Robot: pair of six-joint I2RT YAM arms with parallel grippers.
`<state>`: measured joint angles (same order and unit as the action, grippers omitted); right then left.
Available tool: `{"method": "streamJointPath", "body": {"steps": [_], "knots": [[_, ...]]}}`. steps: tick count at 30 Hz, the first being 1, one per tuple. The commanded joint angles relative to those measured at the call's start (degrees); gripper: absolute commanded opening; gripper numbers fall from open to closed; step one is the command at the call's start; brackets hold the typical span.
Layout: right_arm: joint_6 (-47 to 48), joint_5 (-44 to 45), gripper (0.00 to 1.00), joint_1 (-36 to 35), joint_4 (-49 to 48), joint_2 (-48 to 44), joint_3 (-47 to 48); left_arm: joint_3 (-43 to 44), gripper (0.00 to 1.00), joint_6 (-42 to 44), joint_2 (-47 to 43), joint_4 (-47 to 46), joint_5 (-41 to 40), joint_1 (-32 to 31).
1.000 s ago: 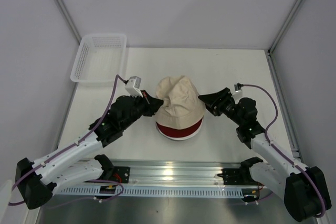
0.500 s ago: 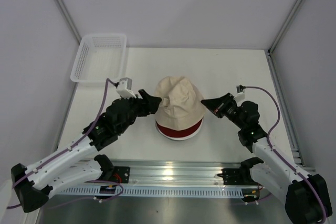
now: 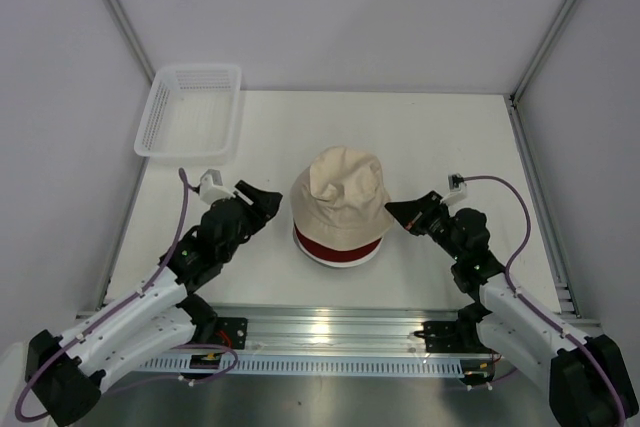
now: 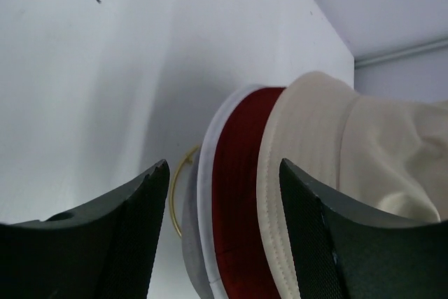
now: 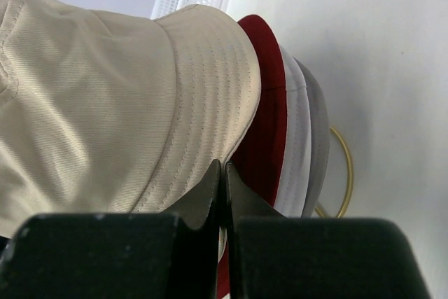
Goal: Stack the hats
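The top hat is plain beige, with rows of stitching round its brim. Under it show a dark red hat, a white hat and a grey hat. The wire stand is gold. The mesh basket at the far left corner of the table is white, as is the table.

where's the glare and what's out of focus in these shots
top external: sharp throughout, glare only on the metal rail at the near edge; left wrist: the left claw is dark and soft-edged, and the table is a dull grey without glare; right wrist: the shut right claw is blurred up close, while the beige hat shows crisp stitching
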<state>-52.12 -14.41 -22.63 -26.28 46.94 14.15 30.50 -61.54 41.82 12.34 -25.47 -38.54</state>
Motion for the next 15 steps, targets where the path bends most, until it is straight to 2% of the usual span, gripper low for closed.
{"method": "streamJointPath", "body": {"steps": [1,9,15], "knots": [[4.39,2.98,0.00,-1.10,-2.37,-0.62,-0.27,-1.93,0.67,-4.03,0.80,-11.78,7.27,0.93],[5.36,3.69,0.00,-2.15,-3.07,1.22,-0.35,-3.60,0.68,-6.40,8.00,-22.42,14.74,1.28],[5.45,3.95,0.00,-2.50,-3.77,1.75,-0.35,-5.80,0.68,-8.95,8.71,-27.00,14.40,1.37]]}}
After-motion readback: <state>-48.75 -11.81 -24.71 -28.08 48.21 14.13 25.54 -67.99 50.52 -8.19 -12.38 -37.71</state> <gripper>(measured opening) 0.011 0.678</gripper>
